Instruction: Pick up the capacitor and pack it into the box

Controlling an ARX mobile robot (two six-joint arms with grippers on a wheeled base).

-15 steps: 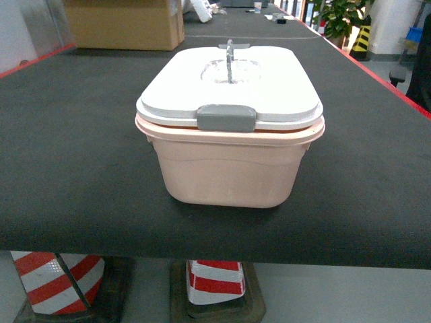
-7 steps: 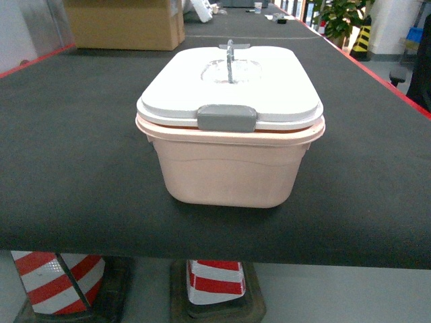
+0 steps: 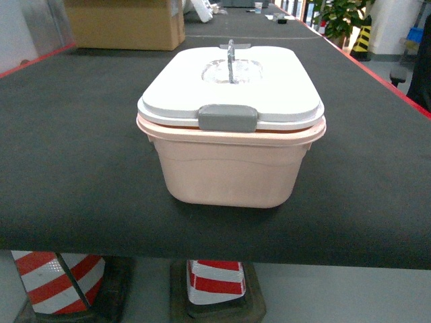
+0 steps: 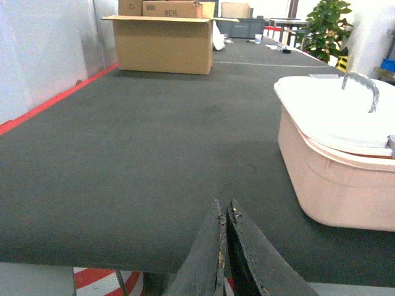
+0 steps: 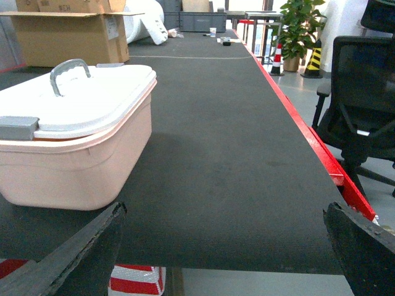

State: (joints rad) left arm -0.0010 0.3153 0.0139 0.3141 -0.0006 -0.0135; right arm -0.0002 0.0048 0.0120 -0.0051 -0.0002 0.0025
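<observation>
Smooth matt plastic box (image 3: 231,171) — on a matt black, fine-ribbed table (image 3: 74,161)

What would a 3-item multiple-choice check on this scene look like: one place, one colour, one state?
1. Where does the cardboard carton stand relative to the box?
A. On the box's lid
B. Farther back on the table, to the left
C. On the floor under the table

2. What colour is the clip on the box's near side?
A. Grey
B. Red
C. Blue

3. How do the two grippers stand?
A. Both shut
B. Left open, right shut
C. Left shut, right open

Answers:
1. B: the head view shows the carton at the far left of the table, well behind the box.
2. A: it is grey against the white lid.
3. C: the left gripper has its fingertips pressed together, while the right gripper has them spread wide apart.
</observation>
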